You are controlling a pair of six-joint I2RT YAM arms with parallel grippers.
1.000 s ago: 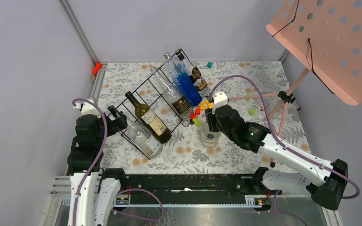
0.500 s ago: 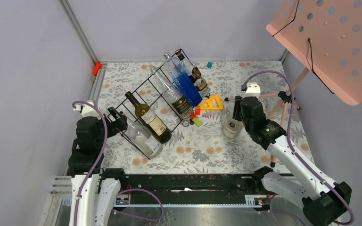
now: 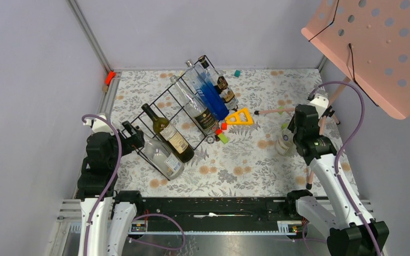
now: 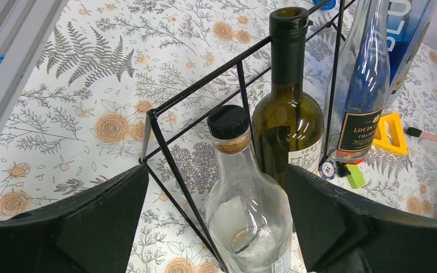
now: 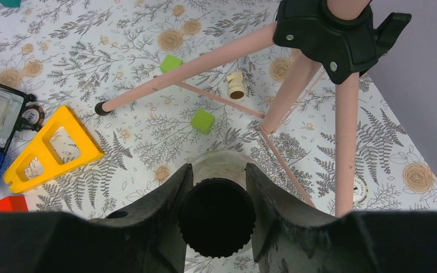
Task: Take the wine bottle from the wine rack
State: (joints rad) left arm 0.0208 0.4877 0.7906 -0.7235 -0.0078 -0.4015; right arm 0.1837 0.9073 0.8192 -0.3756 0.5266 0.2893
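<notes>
The black wire wine rack lies across the table's left middle and also shows in the left wrist view. It holds a dark green wine bottle, a clear black-capped bottle, a black-labelled clear bottle and a blue bottle. My left gripper is open at the rack's near-left end. Its fingers stand wide apart on either side of the clear bottle, not touching it. My right gripper is shut on the neck of a frosted black-capped bottle, upright at the right, off the rack.
The pink music stand overhangs the back right. Its tripod legs stand just beside the held bottle. A yellow triangle, green blocks, a small cork and a red block lie on the floral cloth.
My right arm has carried the frosted bottle rightwards, from beside the rack's near end to next to the tripod. The left arm and the rack's bottles have not moved.
</notes>
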